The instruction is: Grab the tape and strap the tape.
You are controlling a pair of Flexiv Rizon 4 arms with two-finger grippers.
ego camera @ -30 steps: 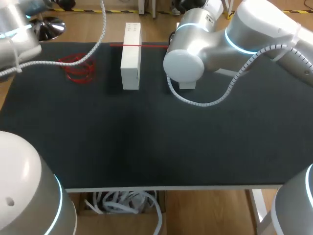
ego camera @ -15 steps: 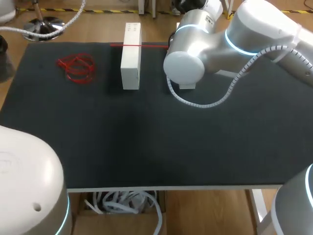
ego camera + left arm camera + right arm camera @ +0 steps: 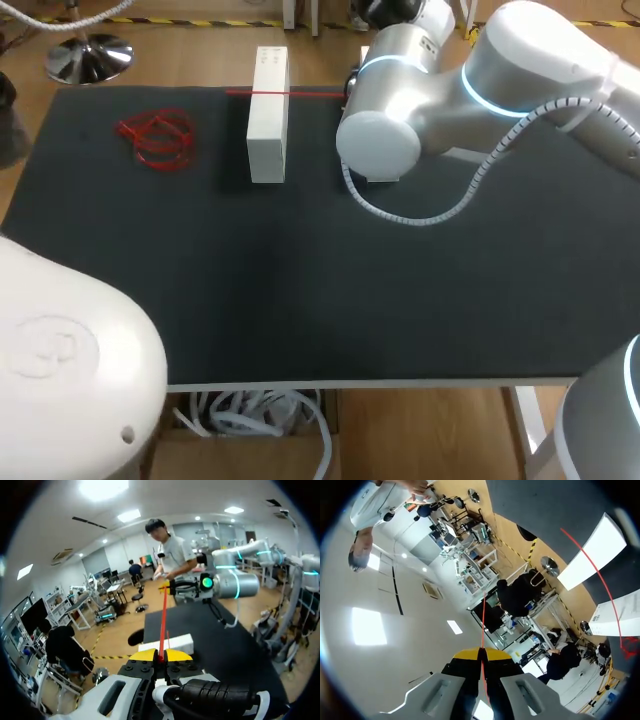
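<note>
A thin red tape (image 3: pixel 285 93) runs taut over the far end of an upright white box (image 3: pixel 267 115) at the table's back. In the left wrist view my left gripper (image 3: pixel 160 655) is shut on one end of the red tape (image 3: pixel 162 622), which stretches over the white box (image 3: pixel 167 644) to my right gripper (image 3: pixel 167 585). In the right wrist view my right gripper (image 3: pixel 481 654) is shut on the red tape (image 3: pixel 482 630). Another red strand crosses the white box (image 3: pixel 592 555). In the head view the right arm (image 3: pixel 400 100) hides its gripper, and the left gripper is out of sight.
A loose tangle of red tape (image 3: pixel 157 138) lies at the back left of the black table (image 3: pixel 300 280). A second white box (image 3: pixel 380 176) peeks out under the right arm. My left arm's big white joint (image 3: pixel 60 370) fills the near left corner.
The upper part of my left arm has swung out of the head view at the far left, and its near joint has shifted right. The tape, box and right arm have stayed put.
</note>
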